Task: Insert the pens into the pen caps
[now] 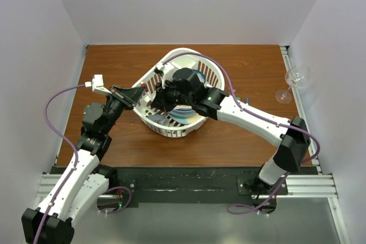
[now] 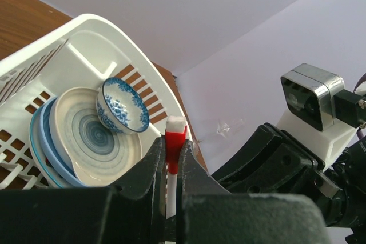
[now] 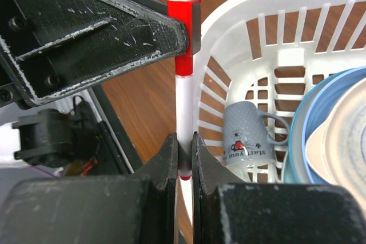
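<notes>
Two grips on one thin white-barrelled pen (image 3: 184,112), held in the air beside the left rim of the white basket (image 3: 257,15), clear of the wooden surface (image 1: 240,141). At the right gripper (image 3: 183,141), jaws pinched onto the lower barrel, just above a red band at the tail. At the left gripper (image 2: 173,147), jaws clamped on the red cap (image 3: 184,27) at the pen's other end, with a white stub poking out past it.

From the right wrist view, long axis across the right jaws, cap end nearest the camera and lodged squarely in the left jaws. Both arms equally near, meeting tip to tip on one line, so barrel and cap look collinear.

Probably mid-seating, or just seated. No gap showing between red and white, yet cannot tell whether fully home. Any closing push to run along the barrel, never across it; a sideways nudge risks cocking the cap or bending the thin pen against the basket wall.

No other pens or caps made out in these views.
</notes>
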Robot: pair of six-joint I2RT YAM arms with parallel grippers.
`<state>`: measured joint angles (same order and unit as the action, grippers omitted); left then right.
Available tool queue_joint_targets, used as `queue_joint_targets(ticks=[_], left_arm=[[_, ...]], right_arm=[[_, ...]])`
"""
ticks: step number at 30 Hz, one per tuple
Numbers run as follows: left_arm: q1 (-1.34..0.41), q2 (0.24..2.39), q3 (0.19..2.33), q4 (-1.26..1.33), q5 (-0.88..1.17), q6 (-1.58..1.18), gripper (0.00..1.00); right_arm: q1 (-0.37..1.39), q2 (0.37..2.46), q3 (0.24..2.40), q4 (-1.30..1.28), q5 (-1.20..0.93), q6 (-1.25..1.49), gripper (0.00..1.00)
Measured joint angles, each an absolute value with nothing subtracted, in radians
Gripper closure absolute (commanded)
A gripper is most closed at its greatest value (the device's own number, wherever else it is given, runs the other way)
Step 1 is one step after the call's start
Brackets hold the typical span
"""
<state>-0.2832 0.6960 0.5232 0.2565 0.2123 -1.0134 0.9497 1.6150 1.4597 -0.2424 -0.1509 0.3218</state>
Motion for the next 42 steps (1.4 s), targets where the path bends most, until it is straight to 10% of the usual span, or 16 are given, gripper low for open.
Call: queue_joint_targets(ticks=[26, 42], left_arm=[[-0.446, 0.733, 0.511, 0.313, -0.115, -0.968, 1.0], [-0.583, 0.832, 0.699, 0.01, 0.274, -0.947, 0.94]], right_arm=[[0.89, 1.842, 1.787, -0.494, -0.287, 0.176, 1.0], [0.77, 1.547, 1.484, 0.121, -0.35, 0.169, 1.0]])
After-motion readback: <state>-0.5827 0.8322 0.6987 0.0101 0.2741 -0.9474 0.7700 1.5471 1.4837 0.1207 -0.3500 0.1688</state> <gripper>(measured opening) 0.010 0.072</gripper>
